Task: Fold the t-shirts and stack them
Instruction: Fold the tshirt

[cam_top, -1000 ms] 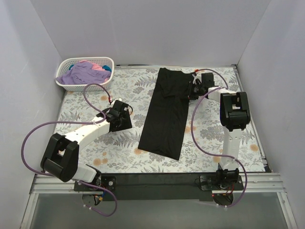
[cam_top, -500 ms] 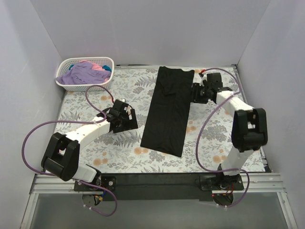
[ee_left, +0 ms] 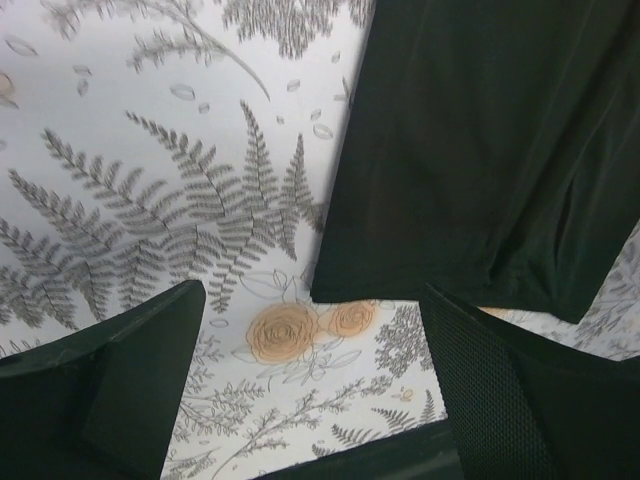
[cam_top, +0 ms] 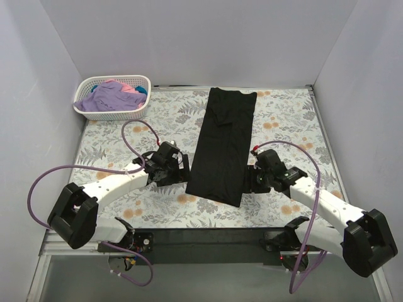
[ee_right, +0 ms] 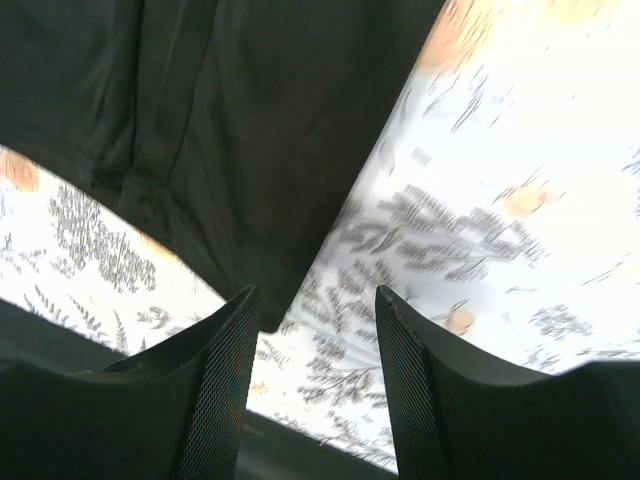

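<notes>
A black t-shirt (cam_top: pixel 223 141) lies folded into a long narrow strip down the middle of the floral table. My left gripper (cam_top: pixel 182 170) hovers just left of its near left corner, open and holding nothing. In the left wrist view the left gripper (ee_left: pixel 312 325) frames that corner of the black t-shirt (ee_left: pixel 480 150). On the other side, my right gripper (cam_top: pixel 250 179) is open and sits just right of the near right corner. In the right wrist view the right gripper (ee_right: pixel 315 300) shows the black t-shirt (ee_right: pixel 250 120) with its corner close to one finger (ee_right: pixel 225 380). Purple (cam_top: pixel 104 97), pink (cam_top: pixel 129 90) and teal t-shirts are bunched in the basket.
The white lattice basket (cam_top: pixel 107 114) stands at the far left corner. White walls close in the table on the left, the back and the right. A black rail (cam_top: pixel 208 236) runs along the near edge by the arm bases. Purple cables loop beside both arms.
The right arm swung from the shirt's far right edge to its near right corner. The left gripper shifted nearer and right towards the near left corner. Both grippers opened wider.
</notes>
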Tool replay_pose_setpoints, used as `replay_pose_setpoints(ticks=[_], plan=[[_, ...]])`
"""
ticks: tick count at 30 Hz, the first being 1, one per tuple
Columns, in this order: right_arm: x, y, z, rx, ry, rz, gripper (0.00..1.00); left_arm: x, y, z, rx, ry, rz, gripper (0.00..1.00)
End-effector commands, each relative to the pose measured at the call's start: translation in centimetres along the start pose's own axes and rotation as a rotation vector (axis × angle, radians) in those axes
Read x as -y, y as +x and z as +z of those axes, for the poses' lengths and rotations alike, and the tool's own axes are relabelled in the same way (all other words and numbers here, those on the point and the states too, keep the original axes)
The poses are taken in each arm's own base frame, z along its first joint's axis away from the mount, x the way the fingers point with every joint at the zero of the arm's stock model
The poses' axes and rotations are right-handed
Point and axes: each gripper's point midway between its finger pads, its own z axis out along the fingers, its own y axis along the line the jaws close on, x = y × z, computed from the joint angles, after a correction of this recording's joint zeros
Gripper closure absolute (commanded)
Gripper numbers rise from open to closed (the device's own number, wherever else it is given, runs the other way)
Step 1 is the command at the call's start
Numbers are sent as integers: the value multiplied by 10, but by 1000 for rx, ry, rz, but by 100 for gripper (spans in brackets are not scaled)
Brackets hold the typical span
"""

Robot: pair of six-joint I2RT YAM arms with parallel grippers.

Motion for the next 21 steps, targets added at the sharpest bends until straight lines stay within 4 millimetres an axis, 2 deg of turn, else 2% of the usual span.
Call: replay_pose_setpoints(ticks=[1, 6, 9, 14, 21], plan=[[-13, 14, 0, 1, -28, 62, 44, 0, 13, -4, -5, -24, -30, 11], [-27, 38, 11, -53, -30, 43, 44, 4, 22, 2, -28, -44, -32, 2], [-30, 43, 17, -69, -8, 31, 45, 8, 19, 1, -25, -42, -28, 2], [-21, 47, 23, -79, 68, 14, 47, 16, 18, 2, -32, -35, -19, 2], [-18, 52, 32, -104, 108, -7, 55, 20, 18, 9, -53, -56, -6, 2]])
